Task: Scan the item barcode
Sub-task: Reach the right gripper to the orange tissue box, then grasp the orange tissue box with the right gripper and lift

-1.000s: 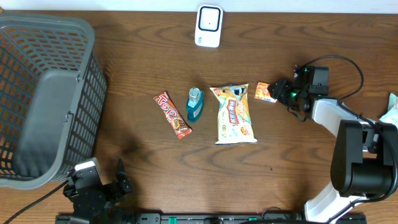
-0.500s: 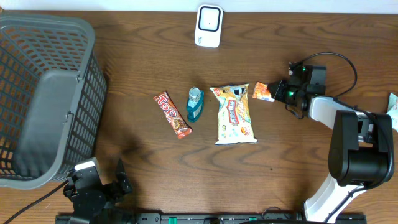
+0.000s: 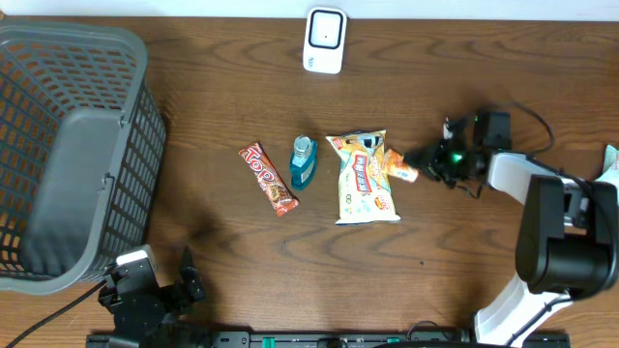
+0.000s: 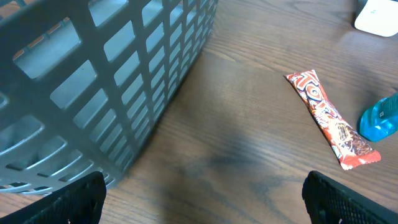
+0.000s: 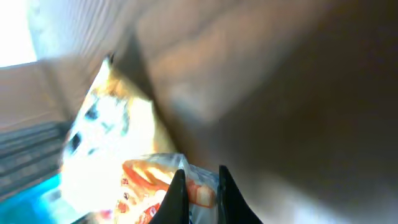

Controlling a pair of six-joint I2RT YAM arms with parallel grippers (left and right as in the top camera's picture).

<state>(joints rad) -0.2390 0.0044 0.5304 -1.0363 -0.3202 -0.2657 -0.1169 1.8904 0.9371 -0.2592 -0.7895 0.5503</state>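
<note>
- Two arms share my overhead view of a dark, wood-grained desk (image 3: pixel 232 77). The right tool (image 3: pixel 418 159) is pinched shut on the small orange packet (image 3: pixel 398 166), a crinkly sachet that meets the right edge of the snack bag (image 3: pixel 364 179).
- Overhead again, the snack bag is a flat, glossy pillow pack in pale yellow. Just to its left lies a teal bottle (image 3: pixel 304 161) with a grey cap. Beyond that is a long, slim red candy bar (image 3: pixel 268 178), set aslant.
- A white scanner (image 3: pixel 324 41), a rounded plastic box, sits at the far edge, well apart from the packet. A grey plastic basket (image 3: pixel 145 126) with lattice walls fills the left side. The left tool (image 3: pixel 191 280) sits at the near left corner, away from every item.
- From the left wrist, I see the left tool (image 4: pixel 205 196) spread wide with nothing between its black fingers (image 4: pixel 74 199). The basket's (image 4: pixel 112 81) grid wall looms on the left. The candy bar's (image 4: pixel 329 127) shiny wrapper, the teal bottle (image 4: pixel 380 118) and a corner of the scanner (image 4: pixel 379 15) lie to the right.
- From the right wrist the picture is blurred. The right tool (image 5: pixel 201 177) has its two black fingers (image 5: pixel 176 196) closed on the packet (image 5: pixel 146 177), whose wrinkled orange-and-white film sticks out to the left. The snack bag (image 5: pixel 106 130) is a bright smear behind it. I cannot tell whether the packet is off the desk.
</note>
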